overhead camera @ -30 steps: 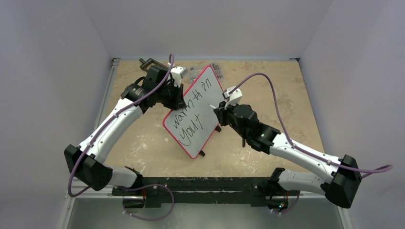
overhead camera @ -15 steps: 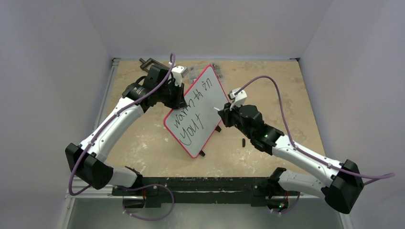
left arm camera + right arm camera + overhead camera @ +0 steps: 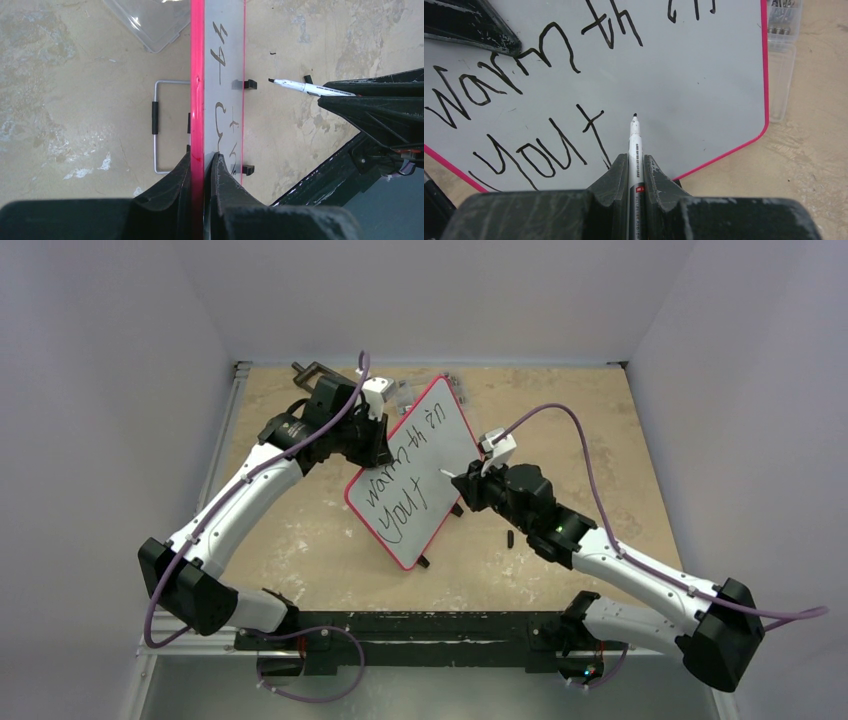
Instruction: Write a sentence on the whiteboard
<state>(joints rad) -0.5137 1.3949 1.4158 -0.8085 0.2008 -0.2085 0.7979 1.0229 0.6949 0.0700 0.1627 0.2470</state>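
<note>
1. We see the flat white whiteboard with a thin red rim (image 3: 447, 435) at the centre of the top view. It is raised off the sandy, mottled counter (image 3: 570, 420) and runs on a slant from the upper right to the lower left.
2. The left end effector (image 3: 201, 159) is clenched on the board's red rim, one finger on each face. It sits at the bottom centre of the left wrist view, and the board's edge runs straight up the frame from it.
3. The black handwritten sentence (image 3: 395, 475) has two lines. The upper line reads roughly "warmth in" and the lower reads roughly "yout".
4. The right end effector (image 3: 635, 159) grasps a slim white marker with a black tip (image 3: 635, 135) at the bottom centre of the right wrist view.
5. The marker tip points at a bare patch just to the right of the lower line's last letter. In the left wrist view the tip is apart from the board's face, near one of its small black feet (image 3: 250, 84).
6. A clear plastic box of small parts (image 3: 780, 75) lies beyond the board's far corner, at the right edge of the right wrist view.
7. A small dark cylinder (image 3: 509, 538) lies on the counter below the right arm's wrist.
</note>
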